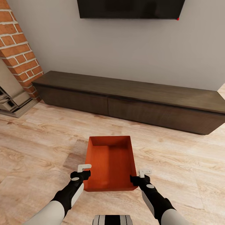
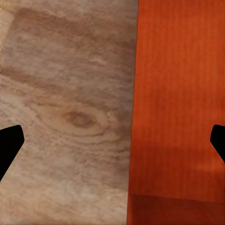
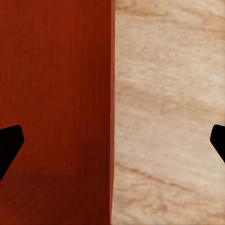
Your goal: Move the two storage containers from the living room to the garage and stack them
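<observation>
Light wood-plank floor of living room. 1 orange-red storage container, likely stiff, light, slick-walled, sits between left gripper and right gripper, both spread wide astride its side rims.

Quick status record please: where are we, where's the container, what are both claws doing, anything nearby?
room: living room, wood-plank floor
container: one orange-red storage container, open top up, empty, between the arms
left claw: open, straddling the container's left wall
right claw: open, straddling the right wall
lifted or resting: cannot tell
nearby: dark low bench ahead, TV above it, brick fireplace at left
</observation>
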You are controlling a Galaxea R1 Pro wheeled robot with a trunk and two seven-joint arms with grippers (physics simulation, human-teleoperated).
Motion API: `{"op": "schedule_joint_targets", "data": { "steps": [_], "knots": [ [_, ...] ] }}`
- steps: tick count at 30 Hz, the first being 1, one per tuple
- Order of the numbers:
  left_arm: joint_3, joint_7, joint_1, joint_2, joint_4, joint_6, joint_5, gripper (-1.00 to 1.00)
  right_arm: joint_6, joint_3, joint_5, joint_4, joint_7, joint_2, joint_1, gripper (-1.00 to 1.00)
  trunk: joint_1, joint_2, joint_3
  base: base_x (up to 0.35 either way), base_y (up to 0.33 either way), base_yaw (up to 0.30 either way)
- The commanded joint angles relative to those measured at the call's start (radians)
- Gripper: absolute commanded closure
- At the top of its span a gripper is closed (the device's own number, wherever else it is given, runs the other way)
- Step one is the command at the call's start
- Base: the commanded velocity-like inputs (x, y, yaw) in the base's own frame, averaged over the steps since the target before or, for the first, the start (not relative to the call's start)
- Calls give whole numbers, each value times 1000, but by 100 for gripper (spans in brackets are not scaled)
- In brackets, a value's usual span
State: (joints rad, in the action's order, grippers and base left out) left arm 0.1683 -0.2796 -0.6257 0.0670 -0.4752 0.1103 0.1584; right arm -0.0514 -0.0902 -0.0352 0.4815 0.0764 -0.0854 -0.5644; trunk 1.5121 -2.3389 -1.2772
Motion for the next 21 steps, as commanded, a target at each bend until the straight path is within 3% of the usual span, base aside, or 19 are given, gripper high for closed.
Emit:
{"op": "schedule_joint_targets", "data": {
  "steps": [1,5,10,21],
  "knots": [
    [9,-9,0,-1,-2,5,10,-100,-9,-7,-7,2,11,2,0,-100,0,0,-1,0,0,0],
    [8,-9,-1,0,-2,5,10,-100,-18,-6,-10,5,23,5,0,-100,0,0,-1,0,0,0],
    [8,-8,-1,0,-2,5,12,-100,-52,-6,-18,-31,44,3,-79,-100,0,0,-1,0,0,0],
    [8,-9,0,0,-2,5,12,-100,-65,-6,-20,-100,46,2,-159,-100,0,0,-1,0,0,0]
  ]
}}
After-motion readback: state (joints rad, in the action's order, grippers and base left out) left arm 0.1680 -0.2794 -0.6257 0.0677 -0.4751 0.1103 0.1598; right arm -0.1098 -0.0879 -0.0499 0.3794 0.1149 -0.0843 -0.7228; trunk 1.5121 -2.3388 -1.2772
